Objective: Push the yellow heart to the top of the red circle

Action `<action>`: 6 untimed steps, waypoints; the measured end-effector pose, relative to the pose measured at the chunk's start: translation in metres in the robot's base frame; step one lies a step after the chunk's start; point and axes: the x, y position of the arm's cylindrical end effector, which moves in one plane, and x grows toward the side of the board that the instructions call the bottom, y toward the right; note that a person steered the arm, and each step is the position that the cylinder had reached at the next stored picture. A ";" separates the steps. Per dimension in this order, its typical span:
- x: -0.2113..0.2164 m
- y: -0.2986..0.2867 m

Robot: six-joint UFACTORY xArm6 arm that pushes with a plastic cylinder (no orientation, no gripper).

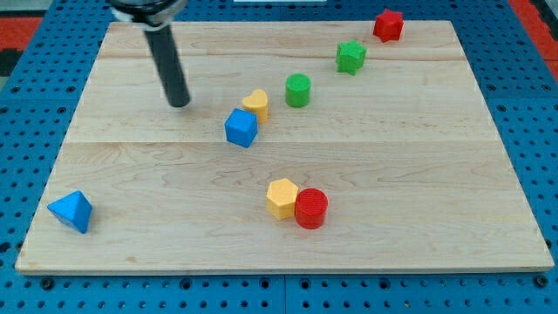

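Nudging the small yellow heart-shaped block (255, 104) badly is my main worry: it sits touching the blue cube-like block (241, 127) on the wooden worktop (418, 174), so a careless push could drag that one along. Another risk, I judge, is knocking the yellow hexagonal block (282, 197) that touches the red circular block (311, 208), near the front. I have no jaws, so nothing is grasped; my tip (179, 102) rests left of the heart, apart, touching no block.

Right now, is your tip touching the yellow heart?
Apart. The camera view shows bare wood between my tip and the yellow heart, which sits to the tip's right, against the blue block.
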 end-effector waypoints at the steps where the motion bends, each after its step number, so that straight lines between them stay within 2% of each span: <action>1: -0.003 0.076; 2: 0.044 0.143; 3: 0.091 0.163; 6: 0.117 0.162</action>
